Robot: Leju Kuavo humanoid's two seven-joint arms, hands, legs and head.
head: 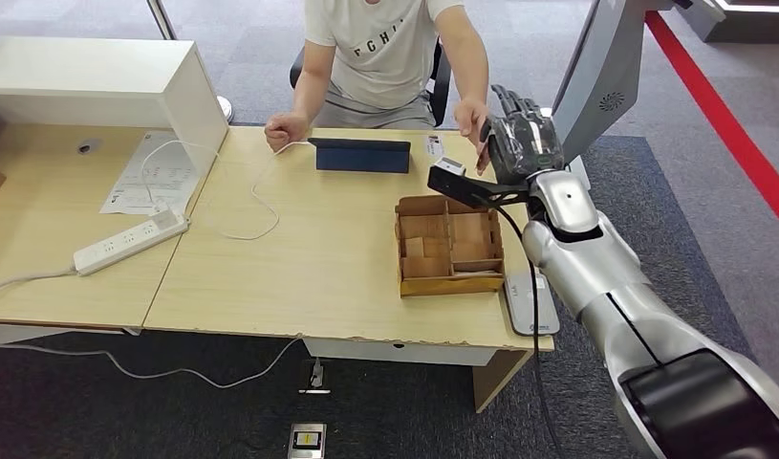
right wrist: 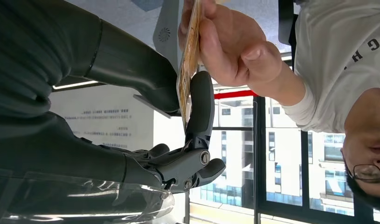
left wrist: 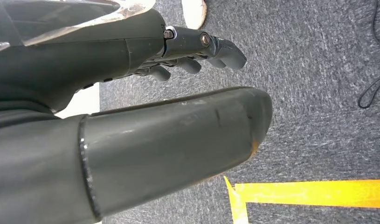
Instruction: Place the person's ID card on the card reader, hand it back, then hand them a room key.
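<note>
I stand at a big wooden desk (head: 299,277), and a person (head: 385,57) sits on the far side of it. On the desk sit a dark tablet propped up in its case, a brown box with little rooms (head: 449,247), and a white power strip (head: 132,241). My right hand (head: 521,143) is lifted up over the far right corner of the desk, right by the person's hand (right wrist: 234,44). In my right wrist view a thin card (right wrist: 189,60) is pinched between my thumb and a finger (right wrist: 200,109), and the person's hand holds the other end of the same card. The card looks brown, but I cannot tell if it is the ID card or a room key, or if I am taking it or giving it. So I cannot say if the room key is still left to do. My left hand (left wrist: 197,53) hangs down over the grey carpet (left wrist: 318,93), with its fingers curled in and nothing in it.
</note>
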